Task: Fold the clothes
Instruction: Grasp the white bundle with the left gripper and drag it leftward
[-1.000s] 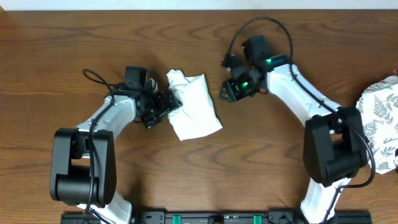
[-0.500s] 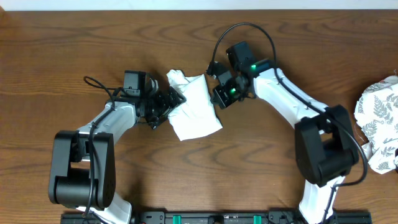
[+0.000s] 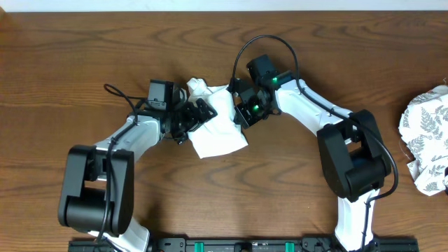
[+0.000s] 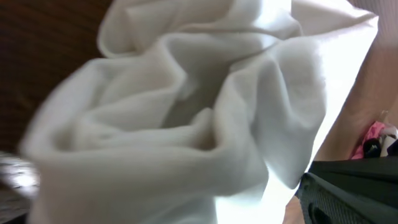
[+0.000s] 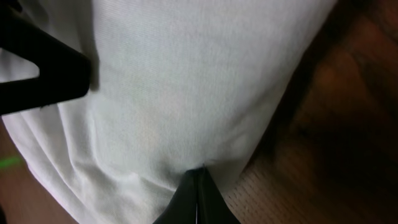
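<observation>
Well left of the fern-print cloth (image 3: 425,133), the white T-shirt (image 3: 220,136) lies bunched on the table (image 3: 84,56). My right gripper (image 3: 241,113), on the side toward that cloth, is pinched closed on its edge; my left gripper (image 3: 195,119), on the far side, gapes wide around fabric.

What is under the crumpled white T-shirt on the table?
Brown wooden table shows around the T-shirt, so it likely rests on that. Anything beneath its bunched folds is covered.
</observation>
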Controlling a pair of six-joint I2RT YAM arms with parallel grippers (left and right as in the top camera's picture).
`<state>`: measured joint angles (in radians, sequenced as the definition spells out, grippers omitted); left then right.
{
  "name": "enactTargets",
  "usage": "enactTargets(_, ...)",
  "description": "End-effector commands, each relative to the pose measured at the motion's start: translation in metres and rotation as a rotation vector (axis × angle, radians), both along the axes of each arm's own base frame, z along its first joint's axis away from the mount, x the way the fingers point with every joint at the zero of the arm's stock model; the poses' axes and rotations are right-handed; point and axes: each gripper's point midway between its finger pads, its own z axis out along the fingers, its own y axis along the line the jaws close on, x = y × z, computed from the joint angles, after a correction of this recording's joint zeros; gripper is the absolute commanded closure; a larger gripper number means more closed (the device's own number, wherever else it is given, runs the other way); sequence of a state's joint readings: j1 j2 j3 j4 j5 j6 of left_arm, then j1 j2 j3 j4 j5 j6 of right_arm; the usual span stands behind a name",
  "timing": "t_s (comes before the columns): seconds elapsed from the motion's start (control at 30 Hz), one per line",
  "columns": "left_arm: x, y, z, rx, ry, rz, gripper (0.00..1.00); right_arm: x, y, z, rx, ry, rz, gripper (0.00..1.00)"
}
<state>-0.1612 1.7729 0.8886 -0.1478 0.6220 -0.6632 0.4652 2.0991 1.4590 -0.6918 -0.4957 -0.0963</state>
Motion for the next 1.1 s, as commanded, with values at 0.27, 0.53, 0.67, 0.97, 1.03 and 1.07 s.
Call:
enactTargets(0.27, -0.004, 0.001, -0.022, 0.026, 0.021, 0.006, 0.81, -0.009, 0.004, -0.006, -0.013, 0.034, 0.006, 0.99)
enactTargets(0.53, 0.032, 0.013, 0.031, -0.006, -0.192, 0.045, 0.94, 0.007, -0.019, -0.008, -0.038, 0.022, -0.054, 0.98)
enactTargets(0.67, 0.047, 0.043, 0.063, -0.002, -0.277, 0.124, 0.94, 0.023, -0.036, -0.001, 0.021, 0.030, -0.111, 0.98)
enactTargets(0.97, 0.067, 0.152, 0.063, 0.146, -0.289, 0.453, 0.94, 0.026, -0.054, 0.002, 0.047, 0.071, -0.156, 0.98)
enactTargets(1.03, 0.068, 0.180, 0.063, 0.174, -0.292, 0.522, 0.94, 0.022, -0.051, 0.001, 0.043, 0.082, -0.149, 0.98)
enactTargets(1.07, 0.067, 0.192, 0.062, 0.180, -0.289, 0.551, 0.94, 0.021, -0.050, 0.001, 0.041, 0.084, -0.145, 0.99)
